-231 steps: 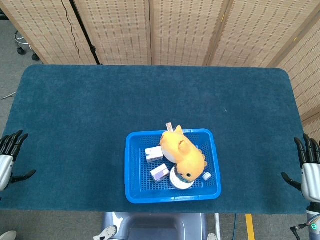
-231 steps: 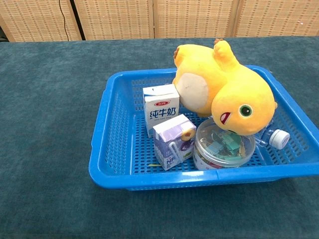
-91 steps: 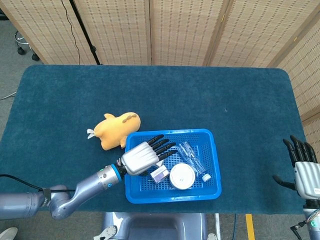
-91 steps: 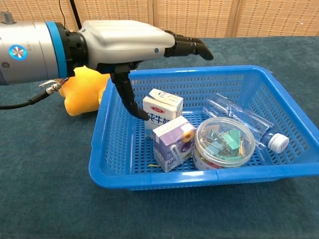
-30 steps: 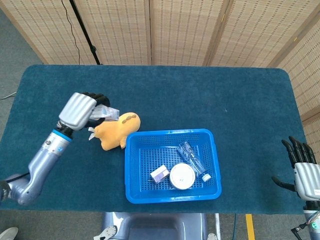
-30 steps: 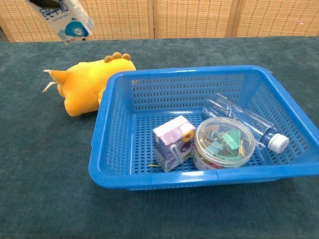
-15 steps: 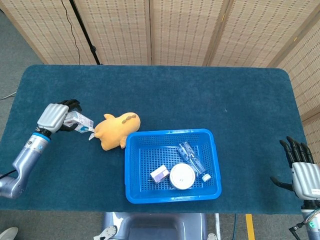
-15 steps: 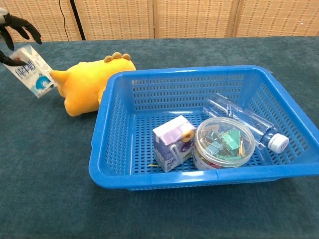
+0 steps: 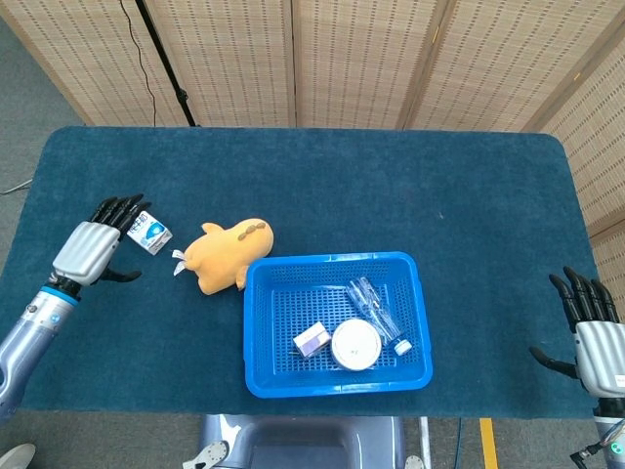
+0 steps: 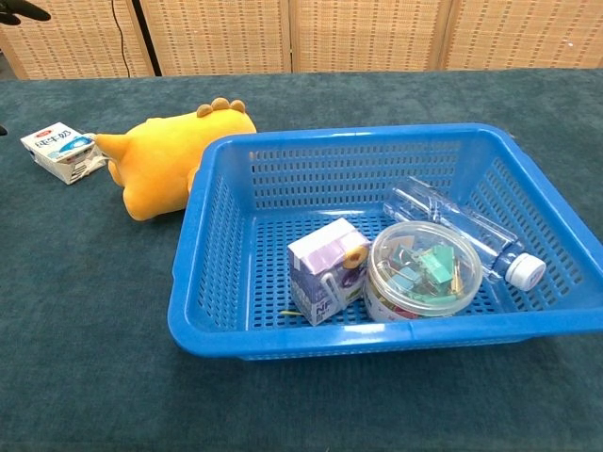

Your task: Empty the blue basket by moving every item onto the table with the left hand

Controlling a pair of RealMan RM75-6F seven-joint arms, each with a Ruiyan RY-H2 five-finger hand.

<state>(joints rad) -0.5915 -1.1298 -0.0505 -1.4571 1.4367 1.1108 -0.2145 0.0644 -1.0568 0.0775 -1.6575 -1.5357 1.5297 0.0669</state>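
Left hand empty beside "纯牛奶" milk carton.

Blue basket; orange-yellow plush; purple carton; white-blue milk carton; teal table.

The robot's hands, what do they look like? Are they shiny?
Yes, partly. The left hand has a silvery, ridged metal back and black fingers. Its wrist has a blue ring, and the forearm behind is smooth grey. The right hand matches it: silver back, black fingers, and a small green spot lower on the arm.
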